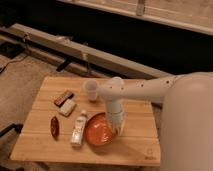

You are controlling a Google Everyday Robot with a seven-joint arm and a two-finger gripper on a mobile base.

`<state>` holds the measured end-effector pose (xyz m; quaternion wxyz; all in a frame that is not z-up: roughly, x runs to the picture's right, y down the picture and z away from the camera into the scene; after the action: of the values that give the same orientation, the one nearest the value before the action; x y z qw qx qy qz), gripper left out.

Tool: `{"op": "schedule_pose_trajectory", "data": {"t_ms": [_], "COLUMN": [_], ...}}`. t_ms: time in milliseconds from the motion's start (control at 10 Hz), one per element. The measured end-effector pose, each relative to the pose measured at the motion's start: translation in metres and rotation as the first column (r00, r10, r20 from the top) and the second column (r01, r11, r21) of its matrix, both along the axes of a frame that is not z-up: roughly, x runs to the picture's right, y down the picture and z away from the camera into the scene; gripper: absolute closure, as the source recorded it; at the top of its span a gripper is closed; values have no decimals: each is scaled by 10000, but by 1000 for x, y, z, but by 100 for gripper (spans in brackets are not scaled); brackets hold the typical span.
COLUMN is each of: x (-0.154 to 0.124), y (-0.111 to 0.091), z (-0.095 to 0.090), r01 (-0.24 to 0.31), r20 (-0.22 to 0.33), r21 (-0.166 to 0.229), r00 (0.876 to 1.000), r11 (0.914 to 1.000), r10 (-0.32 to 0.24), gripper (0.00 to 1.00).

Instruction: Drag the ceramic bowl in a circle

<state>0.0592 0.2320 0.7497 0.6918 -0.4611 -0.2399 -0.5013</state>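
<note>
As arm [142,90] moves left, fingers [119,127] touch ceramic bowl [99,132].

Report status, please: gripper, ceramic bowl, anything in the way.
Gripper shut, down at right rim of the ceramic bowl. Bottle lies close beside bowl's left edge, may block. Cup behind, apart.
</note>
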Motion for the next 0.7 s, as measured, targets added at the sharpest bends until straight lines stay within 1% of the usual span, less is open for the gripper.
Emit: {"op": "schedule_pose_trajectory", "data": {"t_ms": [200,400,600,700], "x": [1,11,36,54], "y": [-14,-42,-74,-89], "z": [17,44,72,85], "r01": [180,461,733,827], "r20": [14,-104,-550,-967], "r21": [33,53,72,61], "r00": [9998,9989,9958,9920], "r11": [9998,9989,9973,9966], "r10": [-180,-460,-728,-817], "gripper": [100,100,100,100]}}
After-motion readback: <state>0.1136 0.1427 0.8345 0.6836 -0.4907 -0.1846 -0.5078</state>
